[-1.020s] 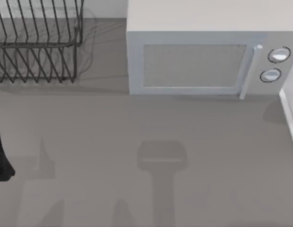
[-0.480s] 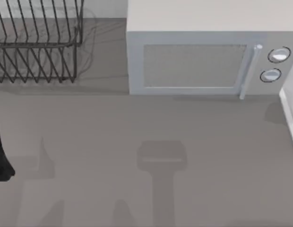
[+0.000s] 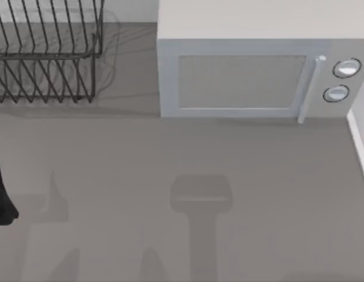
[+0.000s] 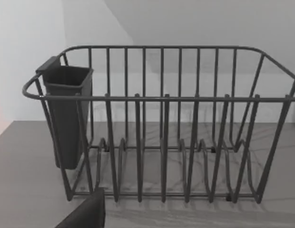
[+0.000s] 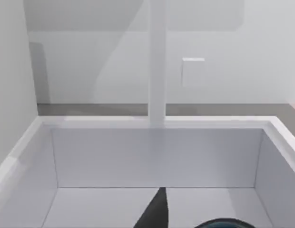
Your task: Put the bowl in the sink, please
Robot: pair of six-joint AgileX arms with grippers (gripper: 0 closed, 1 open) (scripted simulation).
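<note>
No legible text anywhere.

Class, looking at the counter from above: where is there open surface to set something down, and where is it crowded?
Free: the wide grey countertop in front of the white microwave and the dark wire dish rack. Crowded: the back edge, where those two stand, and the right edge by the white sink.
</note>
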